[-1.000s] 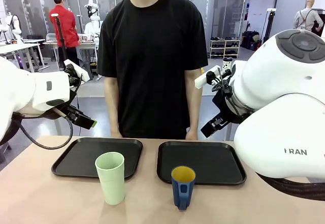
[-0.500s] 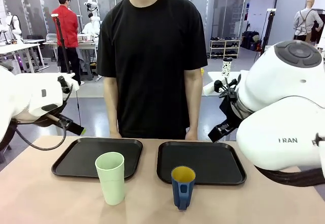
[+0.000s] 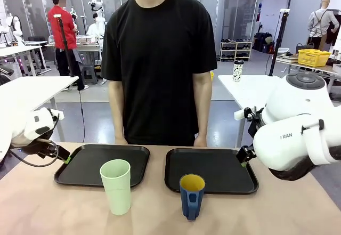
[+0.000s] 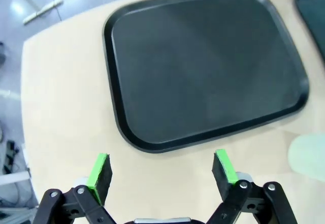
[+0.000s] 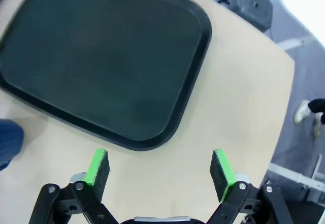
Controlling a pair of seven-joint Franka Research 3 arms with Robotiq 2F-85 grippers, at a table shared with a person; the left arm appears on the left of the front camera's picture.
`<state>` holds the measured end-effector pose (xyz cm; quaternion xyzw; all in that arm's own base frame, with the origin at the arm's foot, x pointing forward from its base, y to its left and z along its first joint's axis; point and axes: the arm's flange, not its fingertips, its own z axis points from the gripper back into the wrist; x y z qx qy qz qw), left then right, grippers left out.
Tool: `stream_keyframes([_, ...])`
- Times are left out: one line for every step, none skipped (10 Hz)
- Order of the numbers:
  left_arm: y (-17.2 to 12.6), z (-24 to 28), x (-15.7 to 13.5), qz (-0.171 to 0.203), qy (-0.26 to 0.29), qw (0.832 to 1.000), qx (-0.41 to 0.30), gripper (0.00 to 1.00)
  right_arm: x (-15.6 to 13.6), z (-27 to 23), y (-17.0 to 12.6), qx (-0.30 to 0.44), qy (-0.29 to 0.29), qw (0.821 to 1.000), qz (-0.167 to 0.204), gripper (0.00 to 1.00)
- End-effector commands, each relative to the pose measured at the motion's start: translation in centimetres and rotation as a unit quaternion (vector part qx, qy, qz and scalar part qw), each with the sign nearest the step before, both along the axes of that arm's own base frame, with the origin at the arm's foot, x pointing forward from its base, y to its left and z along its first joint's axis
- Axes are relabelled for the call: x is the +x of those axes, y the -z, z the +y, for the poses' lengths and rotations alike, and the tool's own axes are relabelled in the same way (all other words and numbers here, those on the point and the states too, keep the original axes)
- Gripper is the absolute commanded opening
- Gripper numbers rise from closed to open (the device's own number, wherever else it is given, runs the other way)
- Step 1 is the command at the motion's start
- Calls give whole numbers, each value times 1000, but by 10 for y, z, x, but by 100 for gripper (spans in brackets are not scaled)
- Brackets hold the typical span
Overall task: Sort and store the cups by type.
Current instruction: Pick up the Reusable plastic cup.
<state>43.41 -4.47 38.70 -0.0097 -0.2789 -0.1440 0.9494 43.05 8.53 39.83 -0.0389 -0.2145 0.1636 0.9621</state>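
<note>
A tall pale green tumbler point(image 3: 116, 186) stands upright on the table in front of the left black tray point(image 3: 85, 167); its rim edge point(image 4: 307, 153) peeks in at the right of the left wrist view. The dark blue mug point(image 3: 191, 195) with yellow inside stands in front of the right black tray point(image 3: 224, 171); a blue sliver of the mug point(image 5: 9, 140) lies at the right wrist view's left edge. My left gripper point(image 4: 161, 169) hangs open over the table near its tray's corner. My right gripper point(image 5: 158, 169) is open above the table beside its tray.
A person in a black shirt point(image 3: 160, 59) stands at the far side, hands down behind the table edge. A small spotted white cup point(image 3: 237, 71) sits on a white table in the background. Bare tabletop point(image 3: 53, 208) lies around both cups.
Both arms have swung down and outward from raised positions to low at the table's sides. The cups and trays have not moved.
</note>
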Motion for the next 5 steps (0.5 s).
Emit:
stream_keyframes([1,1,17,-7,-8,1000,-18,100,20,-4,8,21,23,999,21,100])
stream_keyframes([3,1,20,-7,-12,1000,-21,100,24,-8,12,28,26,999,23,100])
stream_keyframes([3,2,20,-9,-19,1000,-24,100,25,-10,13,33,32,999,22,100])
stream_keyframes([4,4,20,-9,-23,999,-24,100,25,-12,13,37,42,998,21,100])
stream_keyframes([4,6,20,-16,-33,999,-22,100,25,-18,13,30,61,997,22,100])
